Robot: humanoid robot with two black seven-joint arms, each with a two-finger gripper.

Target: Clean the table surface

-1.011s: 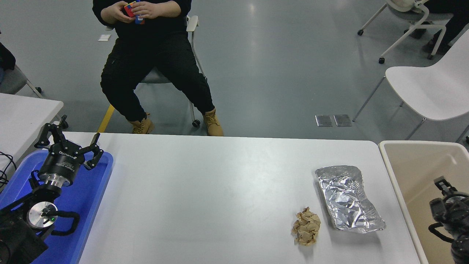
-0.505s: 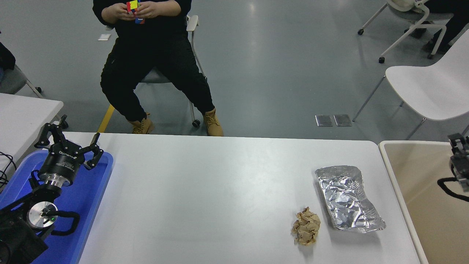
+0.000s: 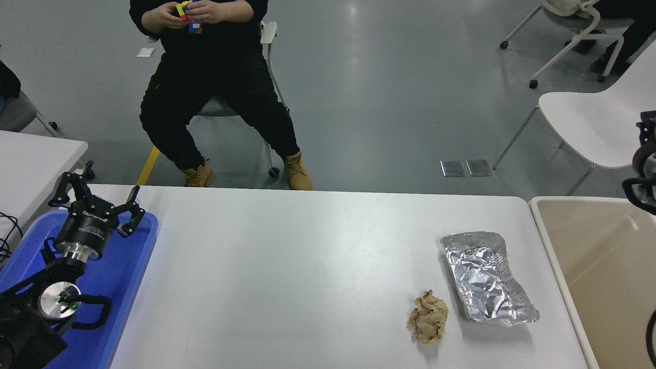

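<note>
The white table surface (image 3: 307,266) fills the lower middle of the head view. A crumpled sheet of silver foil (image 3: 487,279) lies on its right part. A wad of brown paper (image 3: 428,316) sits just left of the foil's near end. My left gripper (image 3: 97,197) is parked open and empty over the blue tray at the lower left. My right gripper (image 3: 647,151) shows only partly at the right edge. It is high above the beige bin's far rim and well clear of the foil and paper.
A beige bin (image 3: 605,266) stands off the table's right end. A blue tray (image 3: 128,277) sits at the left end, beside a smaller white table (image 3: 31,159). A person (image 3: 215,87) sits at the far side turning a coloured cube. A white chair (image 3: 599,123) stands at the back right.
My right arm has risen from low over the beige bin to the right edge beyond the bin's far rim. The foil, the paper wad and the left arm have not moved.
</note>
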